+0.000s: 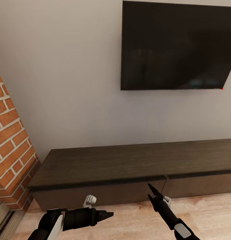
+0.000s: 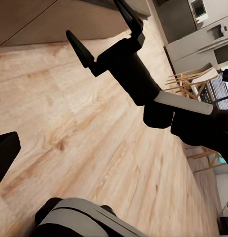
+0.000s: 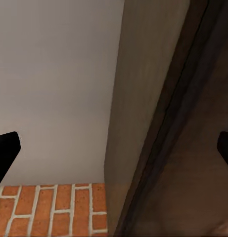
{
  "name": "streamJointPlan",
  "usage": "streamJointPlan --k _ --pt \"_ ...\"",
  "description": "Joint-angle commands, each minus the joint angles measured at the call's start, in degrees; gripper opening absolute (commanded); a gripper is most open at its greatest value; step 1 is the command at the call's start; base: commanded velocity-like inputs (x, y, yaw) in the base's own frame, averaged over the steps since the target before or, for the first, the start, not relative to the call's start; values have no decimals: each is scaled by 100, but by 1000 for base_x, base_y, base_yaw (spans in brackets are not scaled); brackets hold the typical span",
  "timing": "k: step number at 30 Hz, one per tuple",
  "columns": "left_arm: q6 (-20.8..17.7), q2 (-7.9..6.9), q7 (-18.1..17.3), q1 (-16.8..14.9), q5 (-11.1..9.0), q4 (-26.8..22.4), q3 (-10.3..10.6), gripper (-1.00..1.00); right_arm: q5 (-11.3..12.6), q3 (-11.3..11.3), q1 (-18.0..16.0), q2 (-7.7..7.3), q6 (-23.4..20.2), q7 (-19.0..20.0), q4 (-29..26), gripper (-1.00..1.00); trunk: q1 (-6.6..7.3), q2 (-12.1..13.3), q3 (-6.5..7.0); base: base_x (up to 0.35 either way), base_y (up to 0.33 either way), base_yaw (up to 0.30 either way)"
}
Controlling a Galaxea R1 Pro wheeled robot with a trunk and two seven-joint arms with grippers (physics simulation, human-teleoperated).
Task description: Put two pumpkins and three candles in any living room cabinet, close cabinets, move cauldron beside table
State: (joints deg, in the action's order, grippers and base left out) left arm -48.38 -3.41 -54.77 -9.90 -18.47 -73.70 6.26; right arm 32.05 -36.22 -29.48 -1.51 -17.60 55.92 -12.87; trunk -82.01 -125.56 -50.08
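the robot faces the cabinet (image 1: 135, 173), which runs along the far wall under the black tv (image 1: 175, 45), its drawer fronts shut. the right pincer (image 1: 151, 192) stands wide and empty, tips just before the seam between two fronts, probably to work a handleless drawer open. the left pincer (image 1: 108, 215) points right over the wood floor (image 1: 129, 220), low and near; its spread cannot be told. a brick column (image 1: 10, 153) crowds the cabinet's left end; open floor lies right.
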Motion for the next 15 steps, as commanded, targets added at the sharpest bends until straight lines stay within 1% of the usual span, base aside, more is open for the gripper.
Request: streamJointPlan --k 1,9,10,13,15 --pt "-31 -5 3 -3 -28 -4 7 100 46 2 -3 -5 -83 38 3 100 -22 -44 -24 0 0 0" --pt "-31 -3 7 -3 -26 0 7 100 47 1 -5 -15 -167 201 -10 100 -197 -365 -167 0 0 0" --pt "-31 -2 8 -3 -26 1 7 100 47 1 -5 -15 -169 253 -12 100 -219 -405 -185 0 0 0" --pt "-28 -2 9 -3 -25 4 12 100 41 1 -5 -18 -172 630 -14 100 -285 -525 -239 0 0 0" --pt "-26 -2 10 -3 -25 7 10 100 40 1 -5 -21 -173 730 -14 100 -329 -605 -275 0 0 0"
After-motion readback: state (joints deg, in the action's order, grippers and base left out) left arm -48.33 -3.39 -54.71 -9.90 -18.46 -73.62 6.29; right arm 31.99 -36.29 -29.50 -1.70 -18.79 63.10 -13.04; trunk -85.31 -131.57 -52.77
